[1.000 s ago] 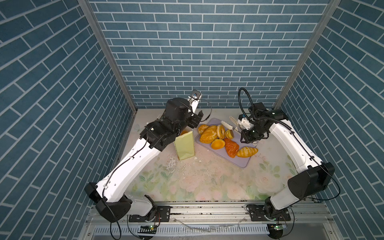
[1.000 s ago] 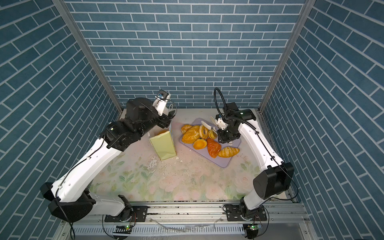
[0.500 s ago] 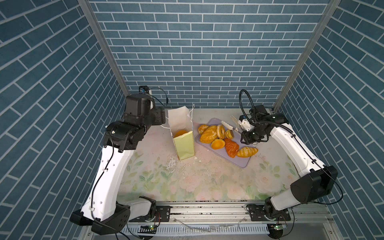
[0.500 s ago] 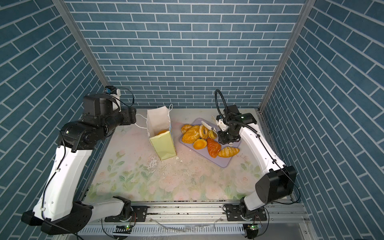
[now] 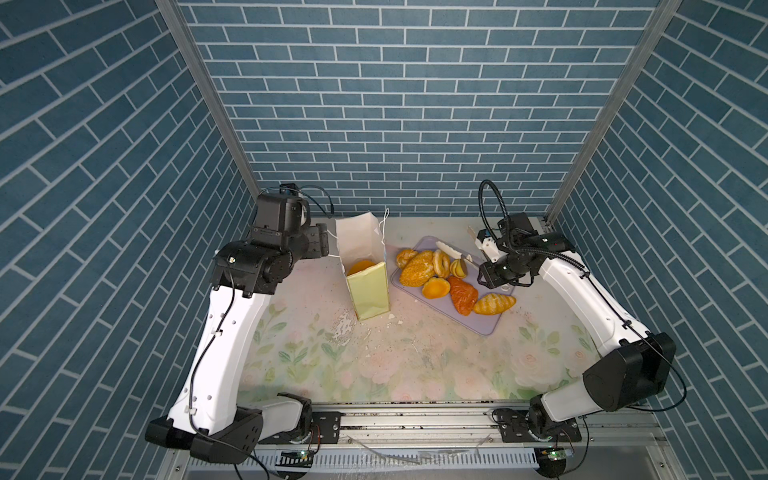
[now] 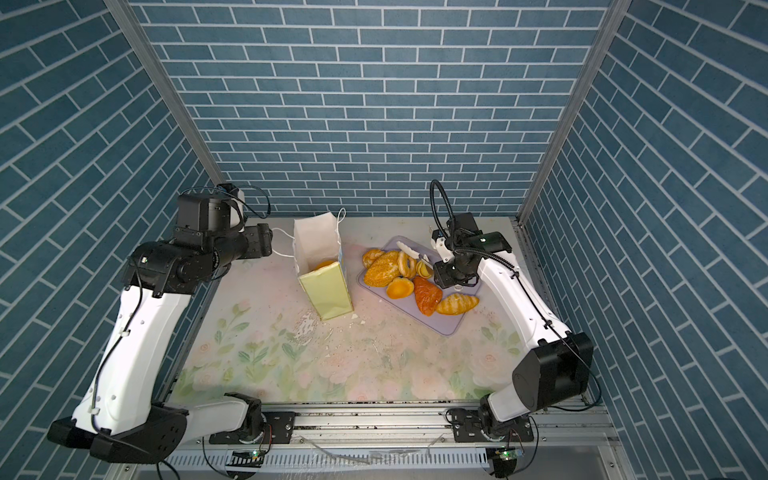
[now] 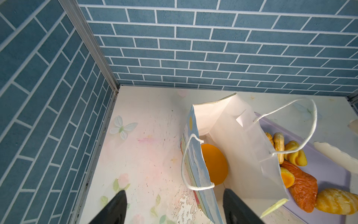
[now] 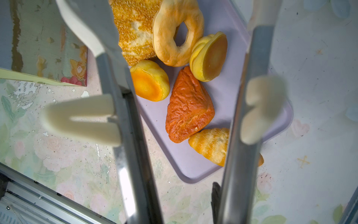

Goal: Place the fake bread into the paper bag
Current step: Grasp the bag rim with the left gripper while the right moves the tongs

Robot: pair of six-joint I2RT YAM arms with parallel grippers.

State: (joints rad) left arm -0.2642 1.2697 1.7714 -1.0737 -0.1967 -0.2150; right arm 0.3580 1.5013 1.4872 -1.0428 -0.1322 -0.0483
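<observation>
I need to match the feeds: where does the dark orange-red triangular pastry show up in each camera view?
Top views: the dark orange-red triangular pastry lies on the lavender tray, right of the paper bag.
Left wrist: near the right edge, behind the bag's white wall.
Right wrist: centre of the picture.
Shared landmark: the striped golden croissant touching it.

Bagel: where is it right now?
In both top views the bagel is on the lavender tray, right of centre, leaning on the seeded loaf with the pancake stack beside it.
</observation>
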